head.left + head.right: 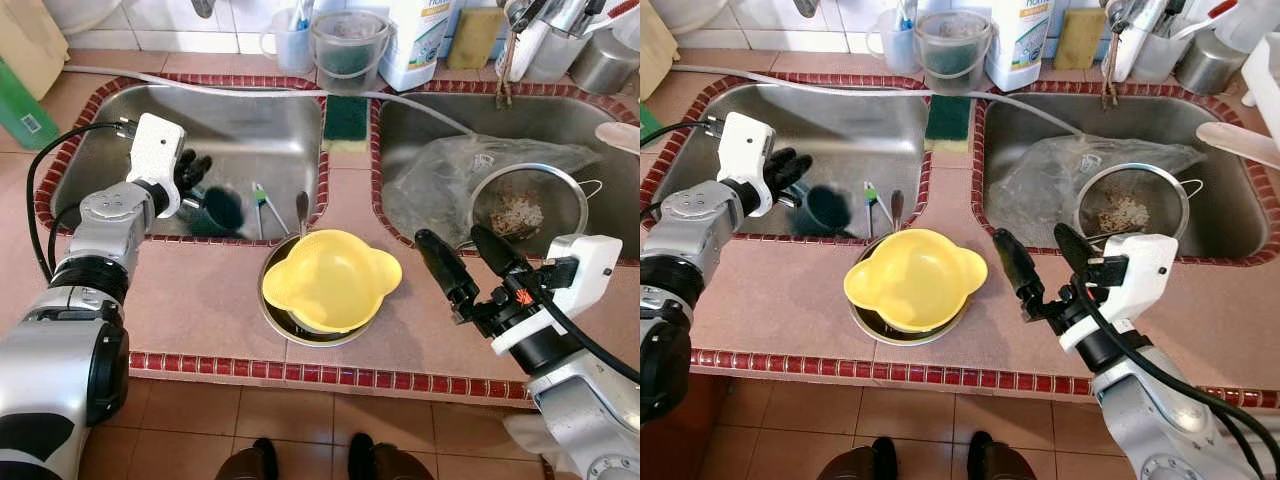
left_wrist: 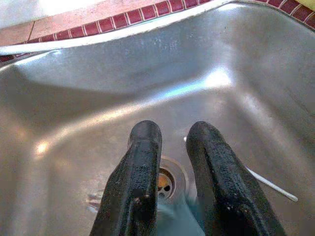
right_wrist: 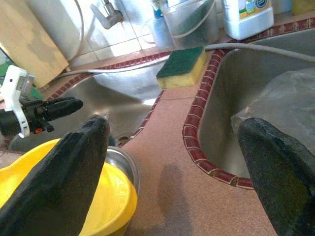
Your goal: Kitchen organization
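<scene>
Reaching into the left sink (image 1: 110, 110), the left claw (image 1: 192, 172) is open over a dark teal cup (image 1: 218, 210) — likely to lift out next — while the right claw (image 1: 462, 262) hovers spread over the bench (image 1: 200, 300).

head: stereo pair, down on sinks (image 1: 230, 130) | left wrist: close in basin | right wrist: low over counter (image 3: 167, 162)

Yellow bowl (image 1: 332, 277) sits in a silver metal dish (image 1: 300, 330). Desk (image 1: 200, 300) is salmon-pink tile, edged with dark red brick-pattern trim. Both sinks (image 1: 250, 120) are dull steel grey. Sponge (image 1: 346, 118) is green on yellow. Cup (image 1: 220, 210) in the left sink is dark teal. Left hand (image 1: 190, 170) and right hand (image 1: 470, 262) have black fingers and white housings.
</scene>
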Available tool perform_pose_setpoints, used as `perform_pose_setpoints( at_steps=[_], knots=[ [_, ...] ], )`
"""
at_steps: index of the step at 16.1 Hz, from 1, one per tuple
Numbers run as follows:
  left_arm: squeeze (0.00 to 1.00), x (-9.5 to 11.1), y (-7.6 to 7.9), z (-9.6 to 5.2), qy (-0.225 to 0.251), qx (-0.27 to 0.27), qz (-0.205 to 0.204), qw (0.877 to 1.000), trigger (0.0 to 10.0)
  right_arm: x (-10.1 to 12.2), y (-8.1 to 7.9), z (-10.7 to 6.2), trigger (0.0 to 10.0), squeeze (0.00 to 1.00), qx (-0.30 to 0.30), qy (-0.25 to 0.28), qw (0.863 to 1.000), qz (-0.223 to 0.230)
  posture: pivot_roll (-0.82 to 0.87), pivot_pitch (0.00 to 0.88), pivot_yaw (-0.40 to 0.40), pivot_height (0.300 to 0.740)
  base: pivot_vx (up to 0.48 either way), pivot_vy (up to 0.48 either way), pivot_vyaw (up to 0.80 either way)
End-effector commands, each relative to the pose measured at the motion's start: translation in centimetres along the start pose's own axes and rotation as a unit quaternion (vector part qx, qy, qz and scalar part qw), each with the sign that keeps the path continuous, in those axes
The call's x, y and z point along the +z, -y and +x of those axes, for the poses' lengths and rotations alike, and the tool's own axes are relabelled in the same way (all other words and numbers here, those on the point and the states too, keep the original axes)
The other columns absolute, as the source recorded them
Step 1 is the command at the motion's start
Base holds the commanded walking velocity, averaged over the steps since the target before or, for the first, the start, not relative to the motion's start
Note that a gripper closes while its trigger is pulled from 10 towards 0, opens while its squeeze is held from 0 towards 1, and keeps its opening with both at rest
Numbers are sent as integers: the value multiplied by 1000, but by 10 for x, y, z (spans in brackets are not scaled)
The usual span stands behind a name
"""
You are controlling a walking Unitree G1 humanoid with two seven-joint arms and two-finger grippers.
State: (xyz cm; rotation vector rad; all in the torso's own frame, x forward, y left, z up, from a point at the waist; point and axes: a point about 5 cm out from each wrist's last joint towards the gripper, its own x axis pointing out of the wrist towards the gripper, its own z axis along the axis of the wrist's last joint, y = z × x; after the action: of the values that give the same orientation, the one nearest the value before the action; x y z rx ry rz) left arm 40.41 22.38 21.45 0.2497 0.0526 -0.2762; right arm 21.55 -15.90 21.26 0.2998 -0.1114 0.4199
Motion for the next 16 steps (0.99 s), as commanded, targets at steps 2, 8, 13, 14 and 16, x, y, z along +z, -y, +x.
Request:
perform_pose_setpoints(
  at_steps=[2,8,13,14,16],
  knots=[
    [1000,0,-7,-3,-8,5,-2,1000,10000,2,-2,0,10000,0,5,4,1000,-2,-80,282,38,740,0,0,0],
    [1000,9,-10,-3,18,8,-11,1000,10000,-3,-2,9,10000,0,15,6,1000,-5,-51,244,34,740,0,0,0],
    [0,13,-2,-7,65,-15,-19,998,10000,-4,-4,25,10000,0,47,20,999,-9,-18,191,24,740,0,0,0],
    [0,13,-2,-9,74,-14,-24,997,10000,-4,-4,27,10000,0,53,23,998,-12,-12,179,24,740,0,0,0],
    [0,14,3,-18,103,-5,-39,994,10000,-6,-4,35,10000,0,65,29,997,-21,1,151,20,740,0,0,0]
  ],
)
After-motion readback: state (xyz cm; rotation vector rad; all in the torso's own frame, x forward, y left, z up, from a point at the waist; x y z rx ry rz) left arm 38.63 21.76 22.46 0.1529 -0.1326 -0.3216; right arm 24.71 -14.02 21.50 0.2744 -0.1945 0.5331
